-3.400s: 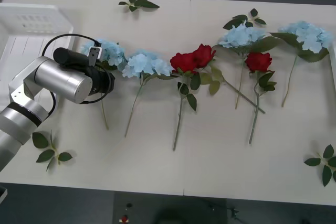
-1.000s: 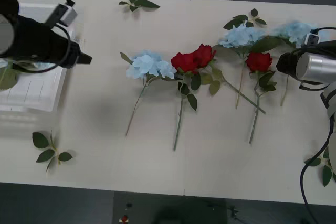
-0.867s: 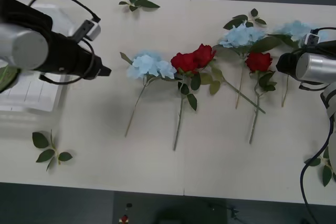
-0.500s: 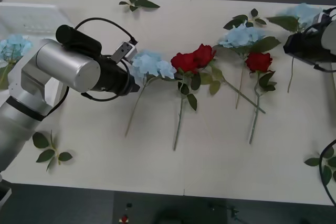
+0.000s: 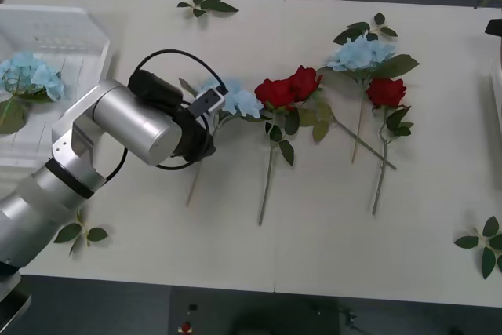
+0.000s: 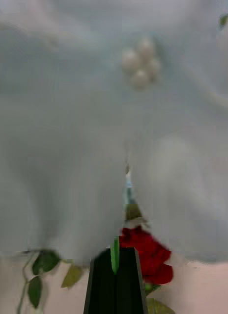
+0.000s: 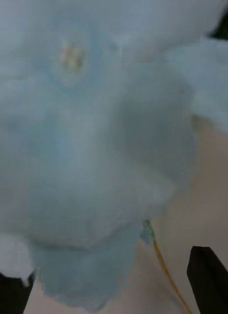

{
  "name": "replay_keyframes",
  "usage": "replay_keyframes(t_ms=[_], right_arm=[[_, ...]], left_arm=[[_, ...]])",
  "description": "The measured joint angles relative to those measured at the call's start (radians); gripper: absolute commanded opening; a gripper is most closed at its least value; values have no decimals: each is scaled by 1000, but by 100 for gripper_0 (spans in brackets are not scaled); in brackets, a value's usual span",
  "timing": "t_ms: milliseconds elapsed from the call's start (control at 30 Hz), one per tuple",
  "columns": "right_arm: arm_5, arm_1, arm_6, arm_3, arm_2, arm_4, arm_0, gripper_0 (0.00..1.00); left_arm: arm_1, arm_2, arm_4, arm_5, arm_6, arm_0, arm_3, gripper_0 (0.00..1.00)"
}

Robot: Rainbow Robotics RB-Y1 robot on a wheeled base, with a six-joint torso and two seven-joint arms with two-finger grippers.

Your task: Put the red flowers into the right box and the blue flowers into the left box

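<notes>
One blue flower (image 5: 30, 76) in left box (image 5: 74, 33); three red flowers (image 5: 289, 88) on table.

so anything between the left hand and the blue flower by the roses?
Nothing visible. The left hand is open with the blue flower directly ahead of its fingers. The red flowers touch the bloom's far side, out of the way.

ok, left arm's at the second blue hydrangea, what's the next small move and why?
Probably ease the left gripper down and shut it on the stem. Its fingers stand open at the frame corners, with the blue hydrangea head close in front and the thin stem running between them. One blue flower already lies in the left box, so this one likely goes there next.
</notes>
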Motion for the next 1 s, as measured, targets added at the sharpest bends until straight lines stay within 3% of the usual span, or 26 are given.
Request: replay_keyframes(t_ms=[233, 467, 700, 867, 1000], right_arm=[[0, 0, 280, -258, -3, -270, 213, 0], [-59, 74, 440, -478, -2, -383, 323, 0], [-91, 178, 482, -598, 21, -434, 349, 0], [-154, 243, 482, -618, 125, -434, 337, 0], [-184, 276, 482, -618, 205, -418, 301, 0]], left_arm=[[-2, -45, 32, -73, 0, 0, 73, 85], [-17, -34, 85, -132, 0, 1, 87, 85], [98, 100, 239, -132, 0, 115, -177, 85], [251, 225, 420, -132, 0, 261, -366, 85], [301, 364, 602, -136, -1, 375, -460, 86]])
